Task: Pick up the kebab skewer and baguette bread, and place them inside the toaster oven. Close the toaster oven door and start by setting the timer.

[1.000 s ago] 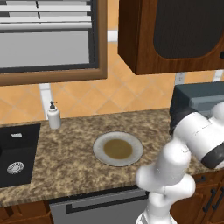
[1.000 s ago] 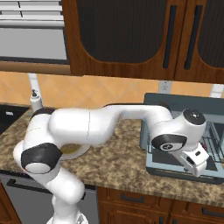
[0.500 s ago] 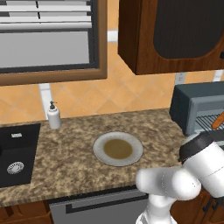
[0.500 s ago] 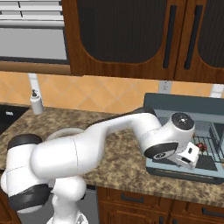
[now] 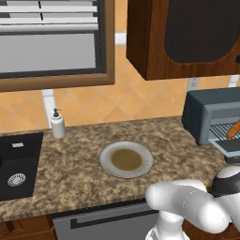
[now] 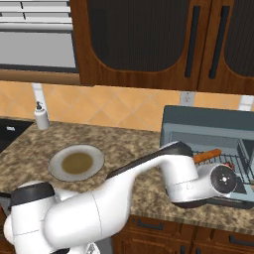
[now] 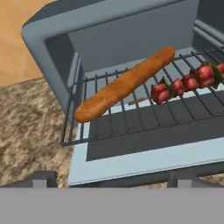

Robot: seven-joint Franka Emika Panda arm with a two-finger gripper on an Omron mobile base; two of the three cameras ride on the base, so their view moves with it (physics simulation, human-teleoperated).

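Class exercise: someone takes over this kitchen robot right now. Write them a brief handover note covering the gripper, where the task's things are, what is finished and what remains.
Gripper: in front of the open toaster oven, nothing between its tips; open or shut cannot be told.
Baguette bread: lying on the oven's wire rack, sticking out toward the front.
Kebab skewer: on the same rack, beside the bread.
Toaster oven door: folded down, open.
Plate: bare on the counter.
Done: both foods loaded.
Left: close the door, then set the timer.
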